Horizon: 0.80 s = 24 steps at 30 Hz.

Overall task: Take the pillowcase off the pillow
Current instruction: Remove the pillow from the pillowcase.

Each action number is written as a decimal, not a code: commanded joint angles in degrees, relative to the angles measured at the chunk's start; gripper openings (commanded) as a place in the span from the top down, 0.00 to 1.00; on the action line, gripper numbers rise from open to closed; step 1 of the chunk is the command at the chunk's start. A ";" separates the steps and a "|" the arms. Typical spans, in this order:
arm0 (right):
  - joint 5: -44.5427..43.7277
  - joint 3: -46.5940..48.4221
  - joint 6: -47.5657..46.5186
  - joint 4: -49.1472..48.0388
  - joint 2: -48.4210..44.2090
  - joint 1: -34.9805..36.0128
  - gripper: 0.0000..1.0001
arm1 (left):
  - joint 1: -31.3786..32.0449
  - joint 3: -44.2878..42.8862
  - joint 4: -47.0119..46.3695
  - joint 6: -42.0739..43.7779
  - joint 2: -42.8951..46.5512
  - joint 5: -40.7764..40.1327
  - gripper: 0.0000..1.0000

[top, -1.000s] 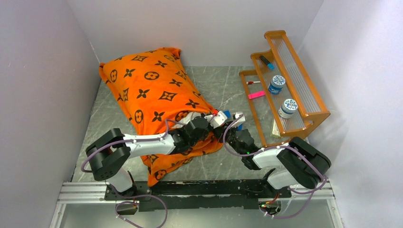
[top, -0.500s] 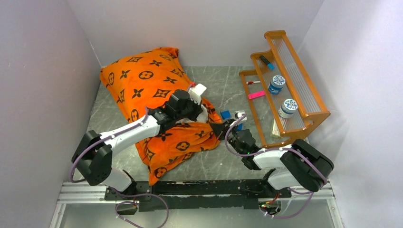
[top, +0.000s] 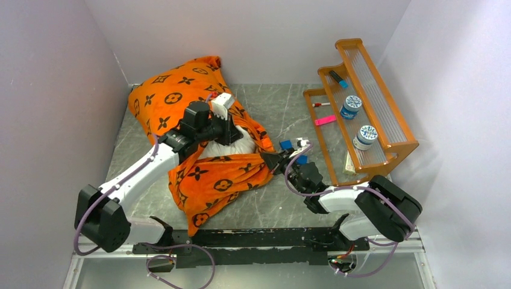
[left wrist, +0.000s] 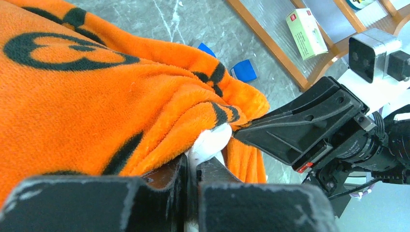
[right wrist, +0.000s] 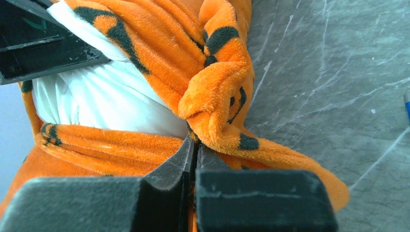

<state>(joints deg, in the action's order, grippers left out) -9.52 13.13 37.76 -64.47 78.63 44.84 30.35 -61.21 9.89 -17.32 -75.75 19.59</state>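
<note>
Top external showed me little done: left gripper (top: 231, 135) pinched the barely bared pillow (top: 240, 146), right gripper (top: 273, 161) clamped the pillowcase (top: 175, 105) (its four o'clock edge).

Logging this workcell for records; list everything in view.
pillowcase: one, orange with dark motifs, table's left
pillow: one, white, showing at pillowcase opening
rack: one, orange, table's right
jars: two, blue-white, on rack
black marker: one, blue-capped, rack
pink marker: one, pink, rack
red pen: one, red-white, rack
box: one, white-green, rack's near end
blue pieces: two, blue, table beside rack
table: one, grey marbled, underneath
left gripper: one, black, shut on pillow
right gripper: one, black, shut on pillowcase
</note>
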 commanded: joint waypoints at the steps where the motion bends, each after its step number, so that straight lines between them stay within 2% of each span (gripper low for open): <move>1: -9.18 -4.16 -2.79 19.42 -0.46 -1.46 1.00 | -5.74 -5.30 -12.66 2.42 9.88 -9.37 0.95; 7: -15.62 -0.18 -5.29 28.65 -4.50 -1.92 1.00 | -5.74 0.17 -12.03 5.51 16.14 -10.44 0.95; 11: -15.49 4.82 -10.06 30.44 -2.54 -2.39 1.00 | -5.74 3.68 -13.82 7.03 18.34 -5.47 0.95; 15: -8.10 6.63 -17.22 26.81 -2.34 -2.17 1.00 | -5.65 7.24 -18.18 5.30 17.68 2.04 0.95; 19: 0.92 6.35 -23.83 25.31 -6.35 -2.14 1.00 | -4.71 8.07 -19.32 4.24 15.38 6.39 0.95; 24: 11.22 8.08 -32.67 28.37 -11.10 -2.12 0.87 | -2.35 7.80 -18.29 4.72 13.63 8.34 0.95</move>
<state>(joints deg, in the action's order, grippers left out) -2.17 22.04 17.98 -46.59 70.24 44.73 27.83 -50.59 3.09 -13.67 -63.55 26.00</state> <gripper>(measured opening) 0.084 0.084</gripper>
